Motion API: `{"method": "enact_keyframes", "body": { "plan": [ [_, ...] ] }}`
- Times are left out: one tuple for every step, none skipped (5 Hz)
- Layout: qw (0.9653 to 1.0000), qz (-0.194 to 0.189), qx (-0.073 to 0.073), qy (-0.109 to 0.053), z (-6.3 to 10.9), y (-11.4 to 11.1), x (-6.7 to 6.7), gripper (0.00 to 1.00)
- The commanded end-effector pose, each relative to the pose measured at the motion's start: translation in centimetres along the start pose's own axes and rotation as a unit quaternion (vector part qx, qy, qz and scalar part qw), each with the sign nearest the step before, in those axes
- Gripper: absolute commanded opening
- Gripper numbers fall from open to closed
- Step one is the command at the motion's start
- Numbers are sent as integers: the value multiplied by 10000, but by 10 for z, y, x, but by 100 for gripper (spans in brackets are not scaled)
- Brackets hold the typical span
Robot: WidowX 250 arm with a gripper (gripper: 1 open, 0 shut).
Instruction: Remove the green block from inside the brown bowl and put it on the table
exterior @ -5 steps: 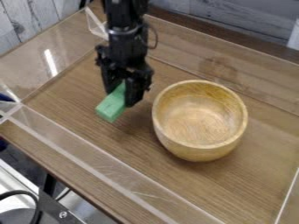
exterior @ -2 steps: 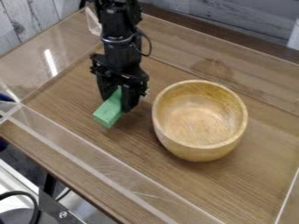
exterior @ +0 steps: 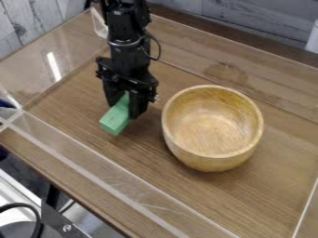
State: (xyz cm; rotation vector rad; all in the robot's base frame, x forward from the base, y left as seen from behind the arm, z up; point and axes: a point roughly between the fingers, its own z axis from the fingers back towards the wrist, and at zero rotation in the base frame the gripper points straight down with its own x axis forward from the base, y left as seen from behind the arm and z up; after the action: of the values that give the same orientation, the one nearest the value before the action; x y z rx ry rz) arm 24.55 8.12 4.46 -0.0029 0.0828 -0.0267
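Note:
The green block (exterior: 117,118) hangs tilted between the black fingers of my gripper (exterior: 126,104), its lower end at or just above the table (exterior: 87,158); contact is hard to judge. The gripper is shut on the block's upper end, which the fingers hide. All of this is left of the brown bowl (exterior: 214,127), a round tan wooden bowl whose inside is empty. A small gap separates the gripper from the bowl's left rim.
Low clear acrylic walls (exterior: 74,172) border the wood-grain tabletop on the near and left sides. The black arm (exterior: 125,28) rises toward the back left. The table's near edge, with dark cables below it, lies at the bottom left.
Over the last second the gripper moved down and slightly left with the block. Since the half-second frame nothing has visibly moved.

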Motion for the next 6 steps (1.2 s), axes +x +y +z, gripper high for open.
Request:
{"method": "enact_keyframes", "body": {
  "plan": [
    [9999, -18, 97, -138, 6, 2, 4, 0],
    [9999, -5, 92, -123, 5, 2, 4, 0],
    [9999, 8, 77, -113, 6, 1, 3, 0],
    [9999, 46, 44, -118, 11, 2, 3, 100],
    [9998, 82, -7, -205, 24, 1, 3, 100],
    [9991, 106, -67, -409, 45, 1, 5, 100]
  ]
}}
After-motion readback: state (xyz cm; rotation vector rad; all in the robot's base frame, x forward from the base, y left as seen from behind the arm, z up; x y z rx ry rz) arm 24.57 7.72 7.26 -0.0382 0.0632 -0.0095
